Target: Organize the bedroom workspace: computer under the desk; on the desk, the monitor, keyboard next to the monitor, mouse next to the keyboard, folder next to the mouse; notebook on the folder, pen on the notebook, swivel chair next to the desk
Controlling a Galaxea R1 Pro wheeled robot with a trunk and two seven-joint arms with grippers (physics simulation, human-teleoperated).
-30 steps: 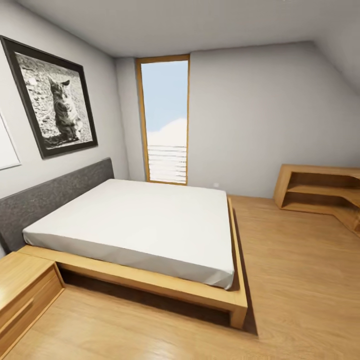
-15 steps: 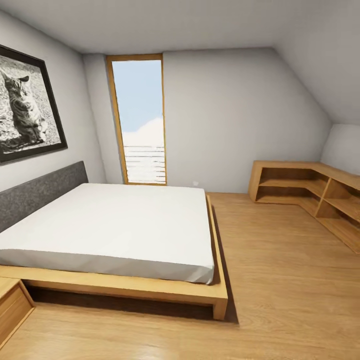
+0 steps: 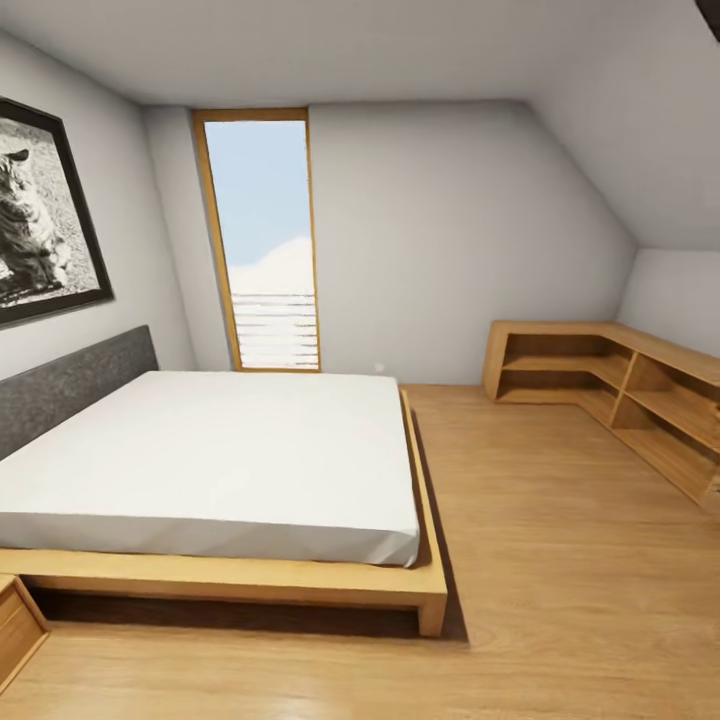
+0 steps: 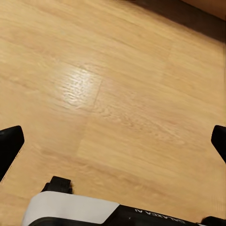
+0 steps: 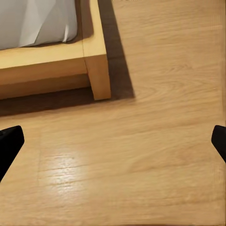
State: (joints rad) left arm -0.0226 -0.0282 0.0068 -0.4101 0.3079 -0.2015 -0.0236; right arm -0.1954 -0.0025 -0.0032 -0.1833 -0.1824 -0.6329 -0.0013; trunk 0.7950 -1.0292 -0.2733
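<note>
Head camera looked out over a bedroom, and none of the desk gear was in sight, so where the task's things lay could not be told from here. A low bed (image 3: 210, 470) with a white mattress and a light wooden frame took the left of the room, its grey headboard (image 3: 70, 385) against the wall under a framed black-and-white cat picture (image 3: 40, 230). A tall window (image 3: 262, 240) with a wooden frame stood in the far wall. Off to the right, a low wooden corner shelf unit (image 3: 610, 385) ran along two walls, and its open compartments looked bare as far as could be made out. A corner of a wooden bedside unit (image 3: 15, 625) poked in at the lower left. Down at the left gripper (image 4: 113, 141), the two black fingertips (image 4: 9, 146) sat far apart at the frame's edges, spread wide, nothing between them but wooden floor (image 4: 122, 94) beneath. The right gripper (image 5: 113, 143) was spread wide too, holding nothing; ahead of its fingers, well apart, was the corner post of the bed frame (image 5: 96, 66) with the mattress edge above it.
</note>
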